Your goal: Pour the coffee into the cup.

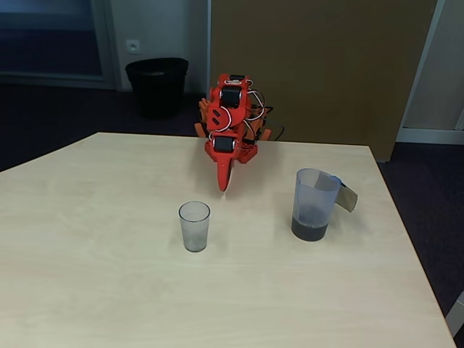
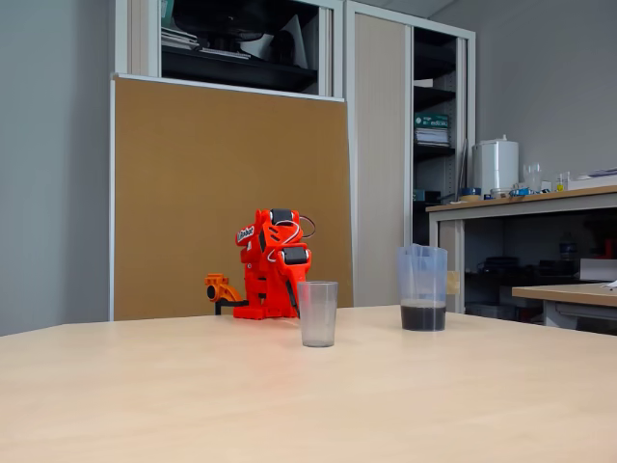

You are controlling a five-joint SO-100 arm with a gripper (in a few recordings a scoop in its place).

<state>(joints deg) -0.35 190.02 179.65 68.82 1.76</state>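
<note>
A red arm is folded at the far edge of a pale surface [image 1: 109,290], its hand [image 1: 224,181] pointing down, fingers together, holding nothing; the empty cup [image 1: 194,226] stands in front; the pitcher [image 1: 315,203], likely light and slippery, holds a little coffee [image 1: 309,229]; its flat handle [image 1: 346,196] looks the best grip.
</note>
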